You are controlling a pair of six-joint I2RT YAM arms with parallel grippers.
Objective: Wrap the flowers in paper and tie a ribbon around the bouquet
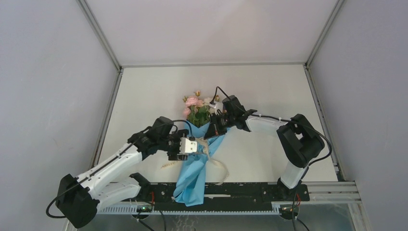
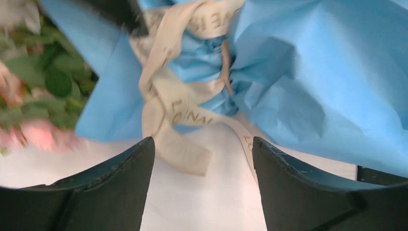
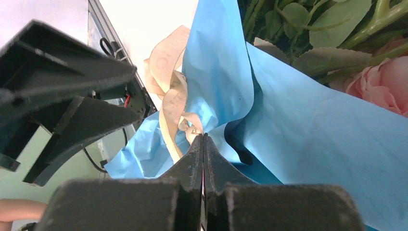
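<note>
The bouquet (image 1: 194, 166) lies on the desk (image 1: 144, 96), roses (image 1: 195, 103) toward 12 o'clock. The left end effector (image 2: 203, 147), released, straddles the ribbon (image 2: 180, 94) wound round its waist. The right end effector (image 3: 203, 140), clenched, sits at 1 o'clock of it.

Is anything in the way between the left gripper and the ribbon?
Nothing visible. The left gripper is open, and the ribbon lies bare just ahead of it, in front of the blue paper.

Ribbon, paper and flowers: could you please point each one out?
ribbon (image 2: 184, 153): left wrist view, its loose flat end.
paper (image 3: 308, 139): right wrist view, a broad fold.
flowers (image 1: 193, 101): top external view, a pink rose.
</note>
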